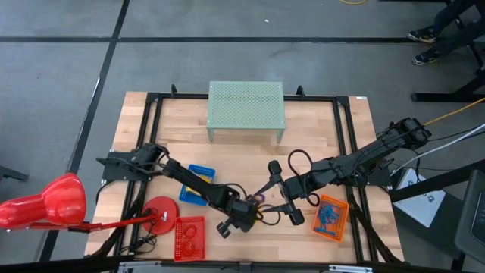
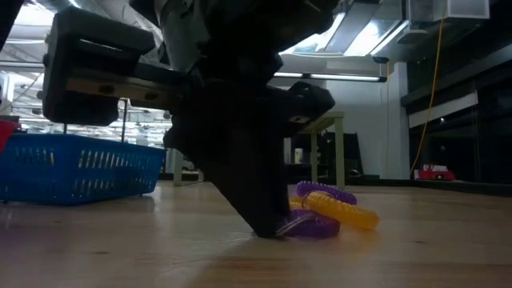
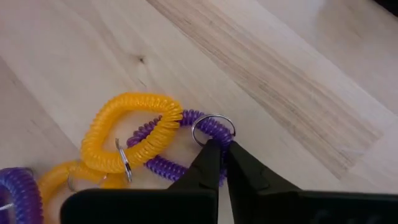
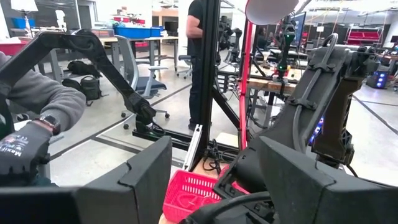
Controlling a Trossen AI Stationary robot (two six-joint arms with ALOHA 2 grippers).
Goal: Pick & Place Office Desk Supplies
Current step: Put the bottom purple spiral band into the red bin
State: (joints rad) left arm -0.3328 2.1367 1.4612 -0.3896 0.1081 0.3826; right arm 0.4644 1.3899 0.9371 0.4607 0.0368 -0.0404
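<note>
A purple coil loop [image 3: 163,167] with a metal ring [image 3: 213,126] lies on the wooden table, partly under a yellow coil loop [image 3: 129,140]. More purple [image 3: 12,193] and yellow [image 3: 61,177] coils lie beside them. My left gripper [image 3: 219,148] is shut, its tips down on the purple coil beside the ring; the low view shows the tips [image 2: 268,228] at table level against that coil [image 2: 310,226]. Held level above the table near the orange tray [image 1: 331,218], my right gripper [image 1: 283,193] is open with nothing between its fingers. My left gripper has its two fingertips closed together on the purple coil loop, at the stretch just under the metal ring [image 3: 208,138]. The fingers slant steeply down from the table's left. The tips hide the exact place of contact. The coil rests on the table.
A blue tray [image 1: 198,184] and a red tray [image 1: 189,235] sit left of the coils. A red desk lamp [image 1: 45,203] stands at the near left, a green mesh stand [image 1: 246,110] at the far edge. People are in the room beyond the table [image 4: 37,118].
</note>
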